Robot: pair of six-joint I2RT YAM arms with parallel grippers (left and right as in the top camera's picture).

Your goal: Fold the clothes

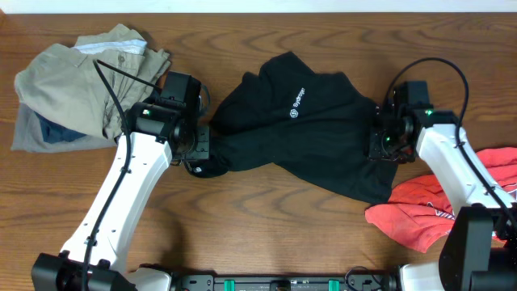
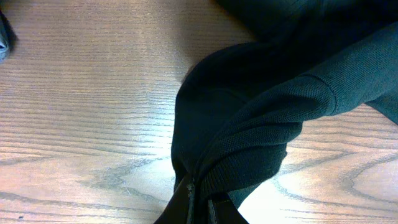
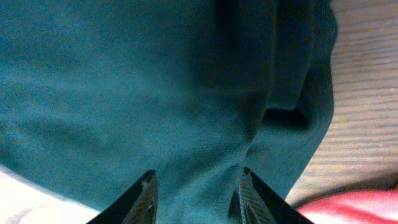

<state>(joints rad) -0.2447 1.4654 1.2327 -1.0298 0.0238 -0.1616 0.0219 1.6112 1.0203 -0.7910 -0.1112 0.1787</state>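
The black collared shirt (image 1: 311,129) lies crumpled across the table's middle, its small white logo facing up. My left gripper (image 1: 199,153) is shut on the shirt's left edge; the left wrist view shows the knit fabric (image 2: 249,143) pinched between the closed jaws (image 2: 200,202). My right gripper (image 1: 378,139) sits at the shirt's right edge. In the right wrist view its fingers (image 3: 198,180) are spread open with the shirt fabric (image 3: 155,93) lying between and beyond them. The red printed tee (image 1: 436,206) lies at the right, partly under the right arm.
A heap of khaki and blue garments (image 1: 77,81) lies at the far left of the table. A corner of the red tee shows in the right wrist view (image 3: 354,208). Bare wooden table (image 1: 266,226) lies in front of the shirt.
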